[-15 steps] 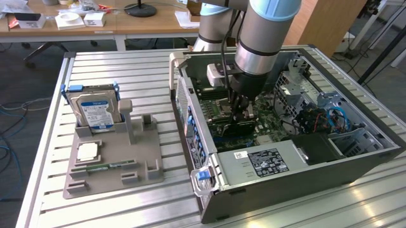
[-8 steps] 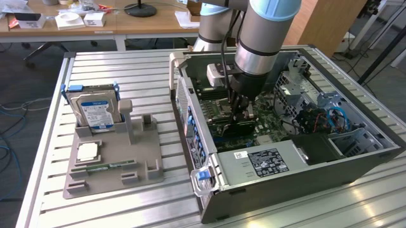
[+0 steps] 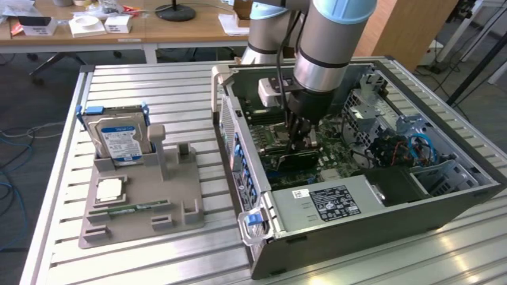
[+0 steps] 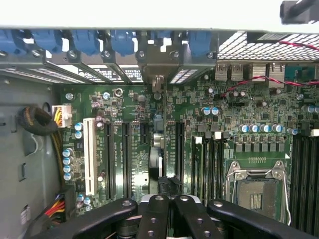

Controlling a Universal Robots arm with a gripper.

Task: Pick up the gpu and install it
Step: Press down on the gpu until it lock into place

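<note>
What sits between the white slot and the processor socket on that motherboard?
In the wrist view, the gpu stands edge-on between the white slot and the processor socket, flanked by black slots.

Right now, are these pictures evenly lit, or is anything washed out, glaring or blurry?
Exterior view: daylight glare streaks the ribbed metal table, while the open computer case stays dim inside. Wrist view: the case edge across the picture is blown out white, the motherboard is evenly lit, and the close gripper looks soft and dark.
</note>
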